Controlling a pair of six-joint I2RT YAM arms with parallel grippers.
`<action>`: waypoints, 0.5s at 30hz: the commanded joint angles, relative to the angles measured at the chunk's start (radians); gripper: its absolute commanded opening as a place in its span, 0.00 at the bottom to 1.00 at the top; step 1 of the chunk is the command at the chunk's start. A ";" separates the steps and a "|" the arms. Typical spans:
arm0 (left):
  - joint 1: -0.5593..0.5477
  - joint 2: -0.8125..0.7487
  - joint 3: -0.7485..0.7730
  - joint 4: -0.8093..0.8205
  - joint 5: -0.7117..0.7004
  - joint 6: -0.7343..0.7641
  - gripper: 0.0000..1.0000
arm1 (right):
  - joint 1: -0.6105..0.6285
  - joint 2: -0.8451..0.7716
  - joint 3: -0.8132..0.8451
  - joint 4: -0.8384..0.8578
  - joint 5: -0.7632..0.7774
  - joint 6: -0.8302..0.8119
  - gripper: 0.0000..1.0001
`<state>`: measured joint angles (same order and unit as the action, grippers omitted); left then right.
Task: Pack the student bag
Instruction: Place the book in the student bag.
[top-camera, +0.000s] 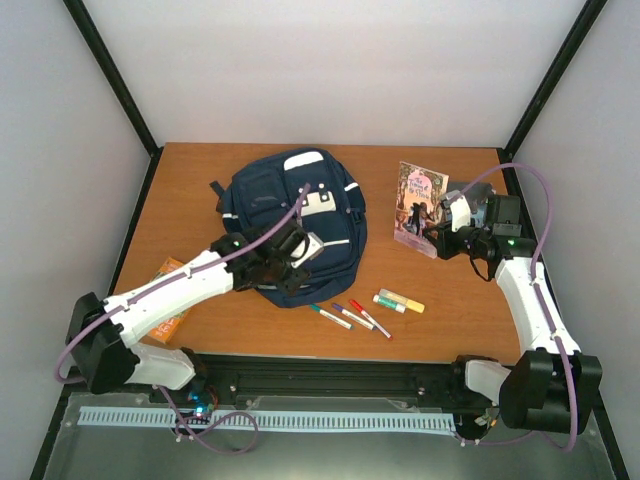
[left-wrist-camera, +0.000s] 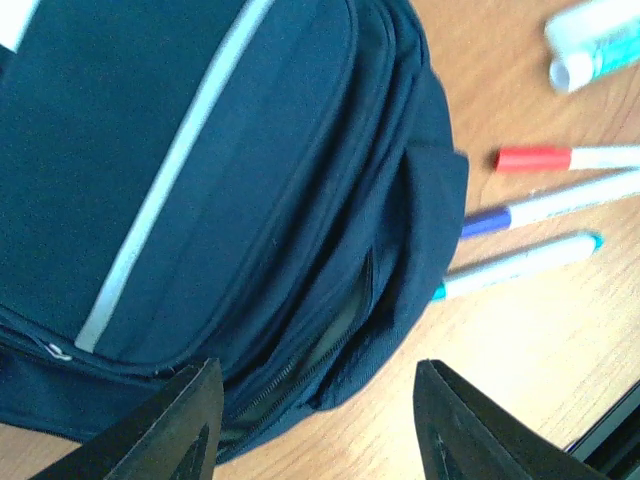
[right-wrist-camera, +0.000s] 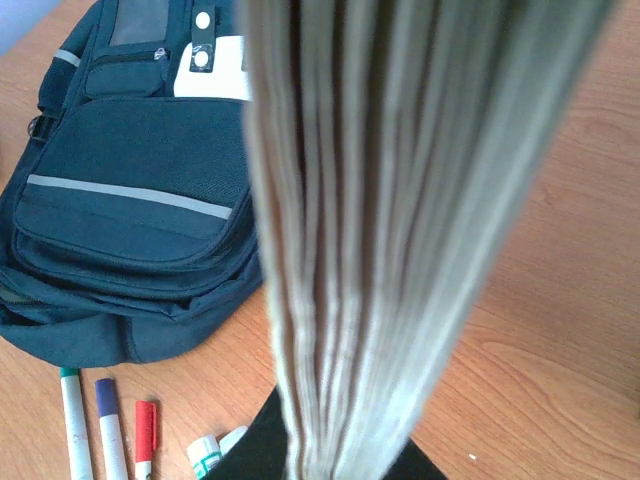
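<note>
The navy student bag (top-camera: 290, 225) lies flat mid-table, front up, with grey stripes and a white patch near its top. My left gripper (top-camera: 292, 262) is open over the bag's near end. In the left wrist view its jaws (left-wrist-camera: 320, 430) straddle the bag's (left-wrist-camera: 200, 150) bottom edge, where a zip (left-wrist-camera: 340, 330) gapes slightly. My right gripper (top-camera: 445, 228) is shut on a book (top-camera: 418, 205), held upright to the right of the bag. In the right wrist view the book's page edges (right-wrist-camera: 390, 200) fill the middle, with the bag (right-wrist-camera: 130, 220) to the left.
Three markers (top-camera: 350, 315) and two glue sticks (top-camera: 400, 301) lie on the table in front of the bag. They also show in the left wrist view as a red marker (left-wrist-camera: 560, 158), a blue marker (left-wrist-camera: 540, 210) and a teal marker (left-wrist-camera: 520, 265). An orange booklet (top-camera: 170, 298) lies under the left arm.
</note>
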<state>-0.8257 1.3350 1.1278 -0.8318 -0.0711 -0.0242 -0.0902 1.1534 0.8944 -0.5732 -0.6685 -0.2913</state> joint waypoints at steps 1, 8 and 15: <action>-0.056 0.001 -0.029 -0.040 -0.096 0.087 0.54 | -0.004 -0.026 0.002 0.020 -0.002 -0.009 0.03; -0.119 0.119 -0.035 -0.001 -0.245 0.118 0.51 | -0.005 -0.020 0.001 0.017 0.001 -0.011 0.03; -0.119 0.170 -0.048 0.062 -0.278 0.143 0.40 | -0.005 -0.024 0.001 0.017 0.001 -0.009 0.03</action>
<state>-0.9333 1.5043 1.0863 -0.8223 -0.3023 0.0761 -0.0902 1.1507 0.8944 -0.5728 -0.6647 -0.2913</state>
